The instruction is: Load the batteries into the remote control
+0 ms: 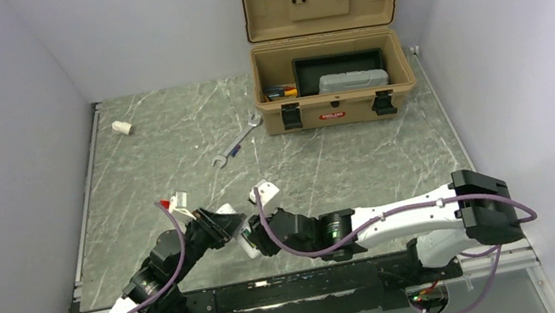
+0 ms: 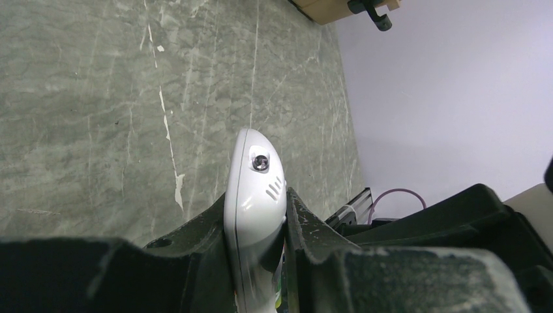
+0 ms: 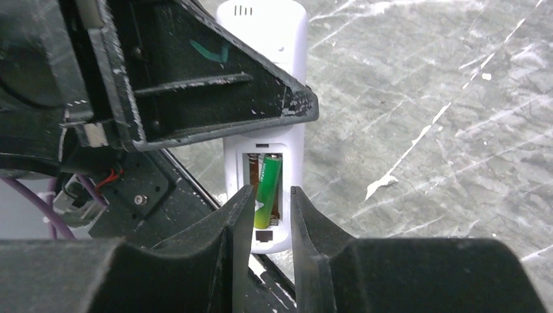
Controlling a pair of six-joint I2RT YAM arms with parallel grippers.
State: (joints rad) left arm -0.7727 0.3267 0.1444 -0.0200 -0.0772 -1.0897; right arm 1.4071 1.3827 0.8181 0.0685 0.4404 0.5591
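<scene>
My left gripper (image 1: 227,224) is shut on the white remote control (image 1: 247,245) and holds it above the near table edge. In the left wrist view the remote (image 2: 257,169) stands edge-on between the fingers (image 2: 306,222). In the right wrist view the remote's back (image 3: 297,163) faces me with its compartment open. One green battery (image 3: 267,182) lies in it at a slight tilt. My right gripper (image 3: 270,190) is just in front of the compartment, jaws a narrow gap apart, with the battery's lower end seen between them. No other battery shows.
An open tan toolbox (image 1: 338,103) stands at the back right with a grey case inside. A silver wrench (image 1: 237,142) lies mid-table. A stubby white cylinder (image 1: 122,128) lies at the back left. Walls close in left and right.
</scene>
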